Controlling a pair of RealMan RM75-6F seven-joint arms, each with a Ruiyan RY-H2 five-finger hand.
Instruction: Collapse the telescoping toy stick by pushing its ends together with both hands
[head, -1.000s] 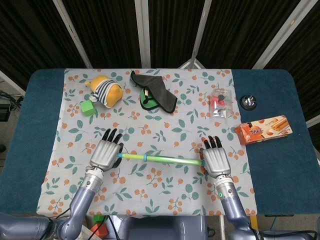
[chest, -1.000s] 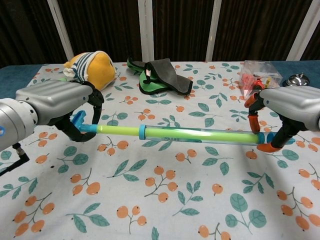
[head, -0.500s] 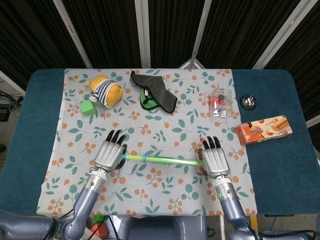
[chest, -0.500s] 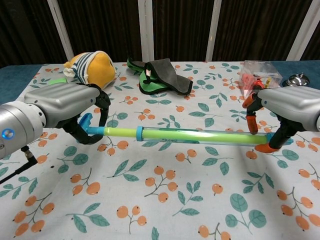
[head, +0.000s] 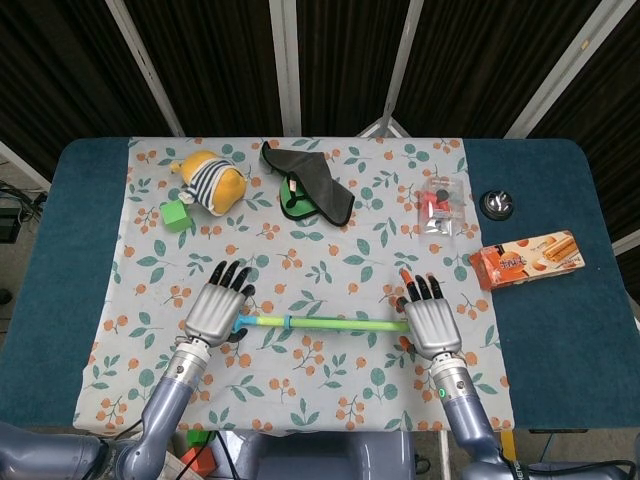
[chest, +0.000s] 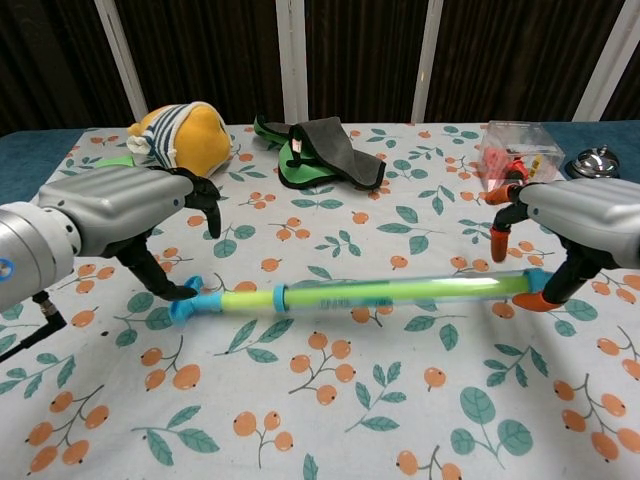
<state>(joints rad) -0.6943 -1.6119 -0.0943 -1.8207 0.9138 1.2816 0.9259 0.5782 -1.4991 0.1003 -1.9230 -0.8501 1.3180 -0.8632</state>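
I have the telescoping toy stick (chest: 365, 293) lying across the lower middle of the frame on the floral tablecloth (head: 330, 250), its blue-capped end at the left tilted down toward the cloth and its green tube running right. My left hand (head: 213, 308) sits at that blue end in the lower left; in the chest view its fingers (chest: 205, 195) are spread above the stick and only the thumb reaches down to touch the cap, so I call that hand released, grasping nothing. My right hand (head: 431, 320) is at the stick's other end, lower right, and in the chest view the orange-tipped thumb sits below the tube end with fingers above it, but I cannot tell whether it truly grips or merely braces against it. Along the top of the cloth I see a plush toy (head: 208, 180) at upper left with a green block (head: 176, 215) beside it, a dark pouch (head: 310, 185) at upper centre, and a clear box (head: 440, 203) at upper right. On the bare blue table (head: 560, 330) at right lie a snack box (head: 528, 258) and a small bell (head: 496, 204).
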